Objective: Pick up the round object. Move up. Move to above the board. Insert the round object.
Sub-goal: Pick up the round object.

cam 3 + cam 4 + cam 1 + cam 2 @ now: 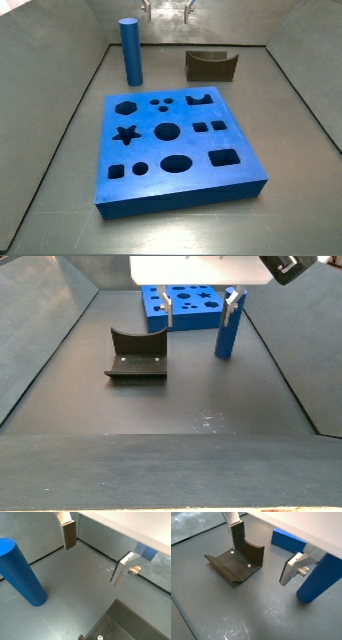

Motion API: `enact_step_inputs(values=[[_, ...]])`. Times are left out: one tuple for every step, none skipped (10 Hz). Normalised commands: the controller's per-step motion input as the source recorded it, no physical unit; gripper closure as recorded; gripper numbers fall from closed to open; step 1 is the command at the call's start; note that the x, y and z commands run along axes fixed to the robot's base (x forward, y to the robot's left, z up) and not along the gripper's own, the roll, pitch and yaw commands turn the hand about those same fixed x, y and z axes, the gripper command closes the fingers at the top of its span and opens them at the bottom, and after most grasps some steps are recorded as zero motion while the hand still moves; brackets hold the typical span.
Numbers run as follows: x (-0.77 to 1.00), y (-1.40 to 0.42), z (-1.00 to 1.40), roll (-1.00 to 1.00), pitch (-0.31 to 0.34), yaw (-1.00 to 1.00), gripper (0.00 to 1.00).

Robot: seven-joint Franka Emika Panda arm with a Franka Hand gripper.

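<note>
Wrist views show the end effector [93, 554] spread wide, holding nothing, beside the upright round object [21, 572]; the board [291, 538] is mostly hidden there.

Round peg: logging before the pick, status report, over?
Gripper open, empty, high over floor between peg and block. Round peg upright on floor, ungripped, beside one finger. Board holes free. Dark notched block near, not blocking.
</note>
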Motion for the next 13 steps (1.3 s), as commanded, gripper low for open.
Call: enact_step_inputs(values=[[0.00,0.00,0.00,0.01,0.000,0.00,0.00],[0.00,0.01,0.02,0.00,0.000,0.00,0.00],[0.00,0.00,0.05,0.00,0.000,0.00,0.00],[0.00,-0.03,0.00,0.00,0.000,0.00,0.00],[0.00,-0.03,0.00,0.00,0.000,0.00,0.00],[0.00,-0.04,0.00,0.00,0.000,0.00,0.00],[0.00,-0.03,0.00,0.00,0.000,0.00,0.00],[0.00,-0.02,0.00,0.00,0.000,0.00,0.00],[-0.03,0.00,0.00,0.00,0.000,0.00,0.00],[0.00,0.00,-0.02,0.00,0.000,-0.06,0.00],[-0.19,0.00,0.98,0.44,0.260,-0.13,0.00],[-0.23,0.00,1.00,0.37,0.029,-0.12,0.00],[-0.39,0.00,1.00,0.35,0.000,-0.05,0.00]])
